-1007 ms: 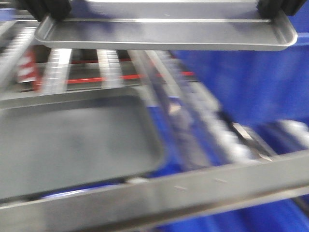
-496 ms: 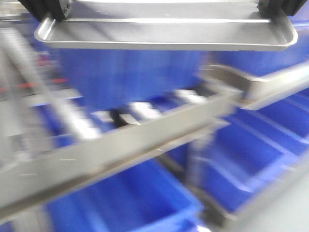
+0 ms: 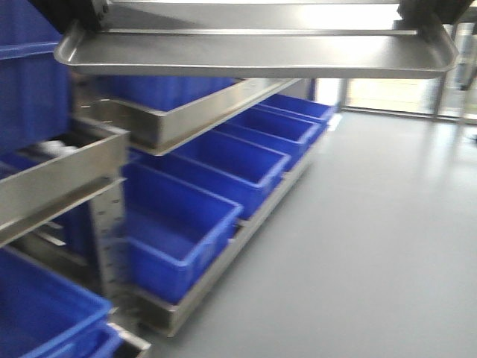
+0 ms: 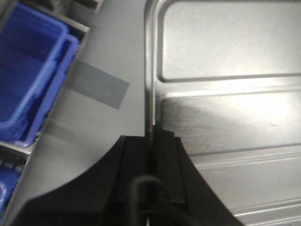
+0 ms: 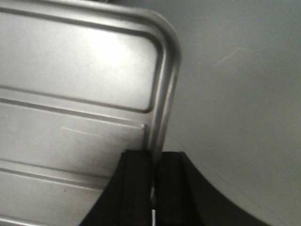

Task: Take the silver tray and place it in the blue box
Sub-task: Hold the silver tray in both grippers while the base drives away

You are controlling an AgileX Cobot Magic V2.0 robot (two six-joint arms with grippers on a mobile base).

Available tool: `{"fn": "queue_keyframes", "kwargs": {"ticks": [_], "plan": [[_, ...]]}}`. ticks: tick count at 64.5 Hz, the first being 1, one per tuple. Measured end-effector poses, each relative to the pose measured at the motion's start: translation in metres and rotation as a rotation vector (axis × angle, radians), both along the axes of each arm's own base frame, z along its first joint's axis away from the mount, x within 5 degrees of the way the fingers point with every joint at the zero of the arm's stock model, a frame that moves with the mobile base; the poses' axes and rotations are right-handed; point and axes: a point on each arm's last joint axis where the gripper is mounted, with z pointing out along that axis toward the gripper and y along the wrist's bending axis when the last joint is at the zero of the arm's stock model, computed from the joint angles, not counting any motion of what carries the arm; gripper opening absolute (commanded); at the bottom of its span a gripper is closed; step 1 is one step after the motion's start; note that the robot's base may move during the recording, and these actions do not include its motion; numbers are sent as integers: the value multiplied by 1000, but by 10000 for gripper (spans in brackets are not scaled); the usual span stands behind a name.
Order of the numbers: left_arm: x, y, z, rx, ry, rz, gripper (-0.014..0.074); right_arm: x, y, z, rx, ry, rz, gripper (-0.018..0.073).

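Spanning the top of the front view, the silver tray (image 3: 253, 52) is held level in the air by its two short ends, well above the grey floor (image 3: 373, 224). Its left end is clamped by the left gripper (image 3: 74, 11), whose black fingers are seen in the left wrist view closed on the raised rim, one inside the tray and one outside. The right end is clamped in the same way by the right gripper (image 3: 425, 11), with the rim pinched between its two black fingers in the right wrist view. Long parallel ridges are seen running across the shiny floor of the tray in both wrist views, and a rounded corner is shown in each. A row of blue boxes (image 3: 223, 160) is set on the low shelf of a metal rack (image 3: 186, 119) to the left, below the tray and well apart from it; more blue plastic is seen on the shelf above and at the lower left corner. Which of the boxes is meant for the tray cannot be told. The tray rests in none of them. In the left wrist view a blue box is seen far below and to the left of the tray's rim, beside a darker grey patch (image 4: 96, 87) on the floor.
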Motion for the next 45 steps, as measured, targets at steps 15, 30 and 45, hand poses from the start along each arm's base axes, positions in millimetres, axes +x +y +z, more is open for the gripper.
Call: {"fn": "queue_keyframes", "kwargs": {"ticks": [15,30,45], "plan": [[0,0,0,-1,-1,0,-97,0,0,0,1,0,-2,57],[0,0,0,-3,0,0,-96,-1,-1,0,-2,3,-2,57],[-1,-1,0,-5,3,-3,-97,-1,-1,0,-5,8,-3,57]]}}
